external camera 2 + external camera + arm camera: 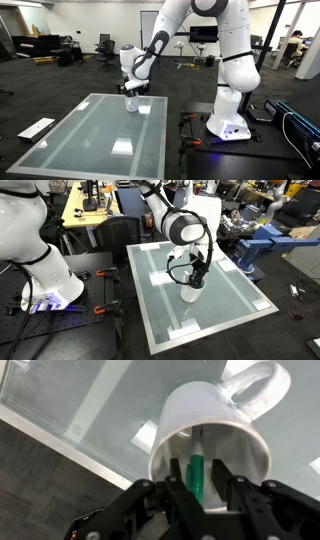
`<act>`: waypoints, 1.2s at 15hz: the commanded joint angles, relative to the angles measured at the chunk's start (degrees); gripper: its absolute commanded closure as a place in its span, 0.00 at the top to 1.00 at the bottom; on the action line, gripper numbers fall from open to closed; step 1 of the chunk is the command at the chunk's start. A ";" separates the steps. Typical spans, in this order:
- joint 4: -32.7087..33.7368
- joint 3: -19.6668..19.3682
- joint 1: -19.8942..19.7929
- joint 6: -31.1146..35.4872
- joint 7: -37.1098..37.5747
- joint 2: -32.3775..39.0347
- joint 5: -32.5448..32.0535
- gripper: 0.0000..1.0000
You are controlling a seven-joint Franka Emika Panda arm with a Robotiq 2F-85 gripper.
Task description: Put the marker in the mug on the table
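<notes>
In the wrist view, the white mug (pixel 215 420) stands on the pale table (pixel 90 410) with its handle toward the upper right. The green marker (pixel 198 472) stands nearly upright inside it, its lower end down in the mug. My gripper (pixel 199 466) hangs right over the rim with a finger on each side of the marker. A thin gap shows beside the marker, so the jaws are slightly open. Both exterior views show the gripper (pixel 195 277) (pixel 134 90) just above the mug (pixel 190 293) (pixel 132 103).
White light reflections show on the tabletop. The robot's white base (pixel 228 125) stands beside the table. Cluttered workbenches (pixel 85 205) and office chairs (pixel 105 45) stand further off on the dark floor.
</notes>
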 commanded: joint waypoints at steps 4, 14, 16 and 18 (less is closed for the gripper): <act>1.80 -2.48 2.57 0.16 0.84 1.65 -0.15 0.34; 0.79 -4.75 5.36 0.74 2.33 0.67 -2.12 0.04; 0.14 -5.43 6.18 0.90 2.99 -0.01 -3.13 0.04; -0.34 -6.31 7.07 1.07 4.04 -0.62 -4.66 0.04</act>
